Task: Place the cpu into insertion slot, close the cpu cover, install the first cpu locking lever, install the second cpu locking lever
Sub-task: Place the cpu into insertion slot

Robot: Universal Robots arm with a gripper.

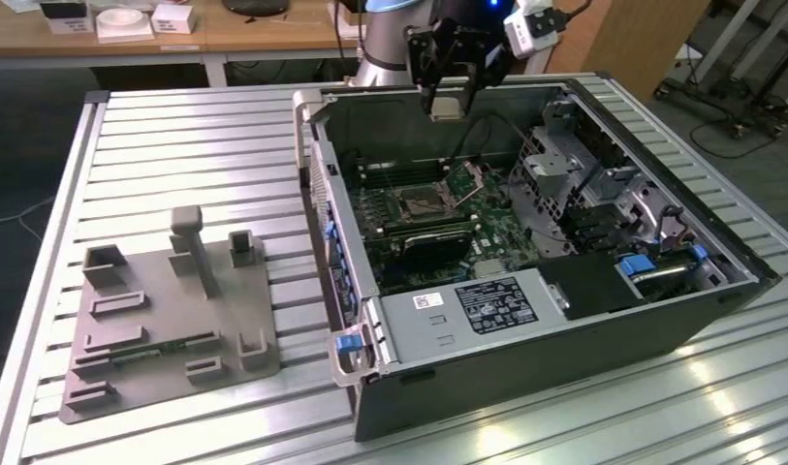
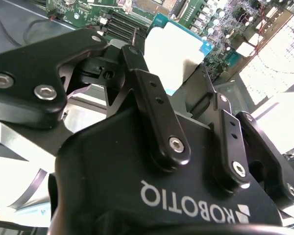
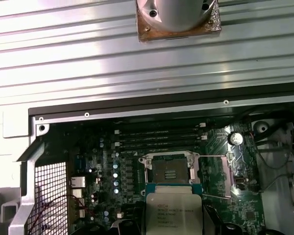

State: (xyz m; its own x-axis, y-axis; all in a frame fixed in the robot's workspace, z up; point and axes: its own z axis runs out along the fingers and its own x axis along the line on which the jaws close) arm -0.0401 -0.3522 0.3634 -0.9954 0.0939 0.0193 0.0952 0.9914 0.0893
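You're holding the cpu (image 3: 174,215) — gripper (image 1: 446,105) jaws pinching its edges; insertion slot (image 3: 169,169) lying well below the jaws, uncovered — placing step, calling for the cpu squared over it

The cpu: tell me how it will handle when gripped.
The cpu looks thin, flat and rigid, so probably light and unbending. Its smooth metal surface could slip in the gripper. Held above the open case, it would likely be damaged by a drop.

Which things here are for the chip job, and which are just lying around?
For the job: the claw, shut on the chip; the open socket; its raised cover.
Just lying about: the grey tray on the table; the white boxes on the desk.
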